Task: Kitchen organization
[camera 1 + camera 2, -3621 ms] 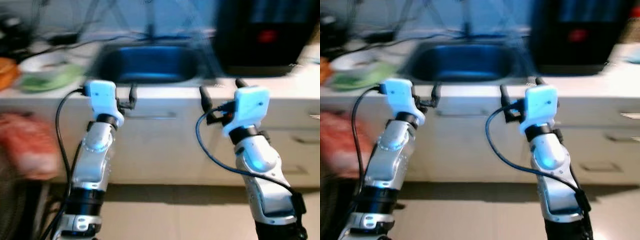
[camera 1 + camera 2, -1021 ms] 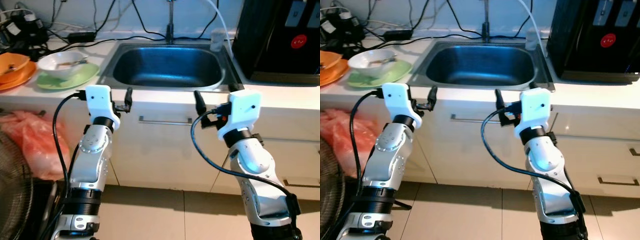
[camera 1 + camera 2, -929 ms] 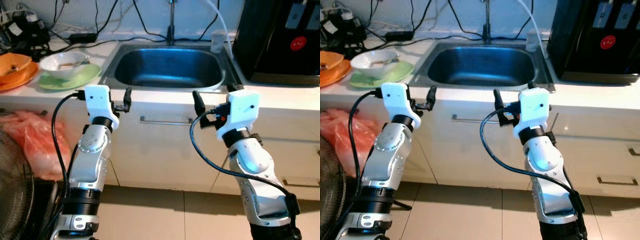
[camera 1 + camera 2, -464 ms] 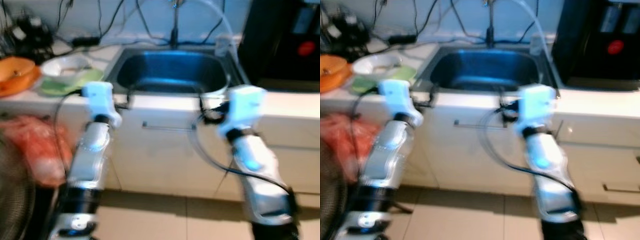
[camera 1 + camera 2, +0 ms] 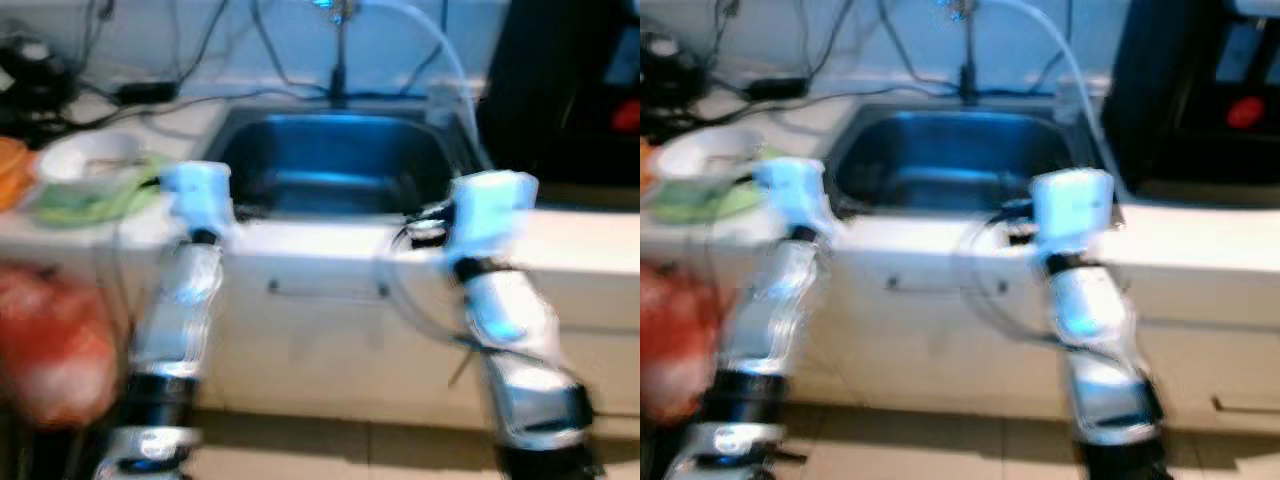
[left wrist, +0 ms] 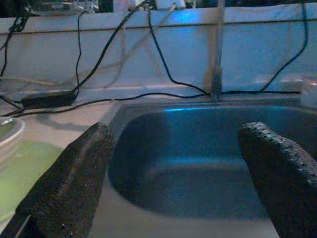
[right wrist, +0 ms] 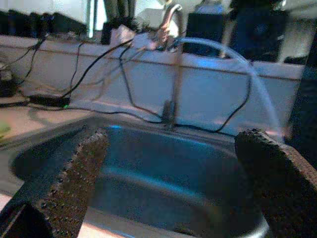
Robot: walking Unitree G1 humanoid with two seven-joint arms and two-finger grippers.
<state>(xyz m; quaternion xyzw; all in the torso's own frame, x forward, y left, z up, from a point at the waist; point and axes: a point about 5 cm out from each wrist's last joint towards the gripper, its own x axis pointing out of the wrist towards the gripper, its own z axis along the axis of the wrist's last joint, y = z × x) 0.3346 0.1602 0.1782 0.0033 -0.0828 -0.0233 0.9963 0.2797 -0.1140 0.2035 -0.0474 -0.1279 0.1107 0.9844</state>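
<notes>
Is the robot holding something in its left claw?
No, the left gripper is open with nothing between its fingers, just the sink beyond.

One steel sink [image 5: 335,160] sits in the white counter [image 5: 590,235], with one faucet [image 7: 172,64] rising behind it and one pale hose [image 5: 1070,60] arching over the basin; two grippers, the left gripper [image 6: 183,193] and the right gripper [image 7: 171,193], each show two black fingers spread apart; one white bowl [image 5: 88,155] rests on one green plate [image 5: 85,200]; one black appliance [image 5: 1200,90] stands at right; one red bag [image 5: 50,340] hangs below; several black cables, too blurred to count
</notes>
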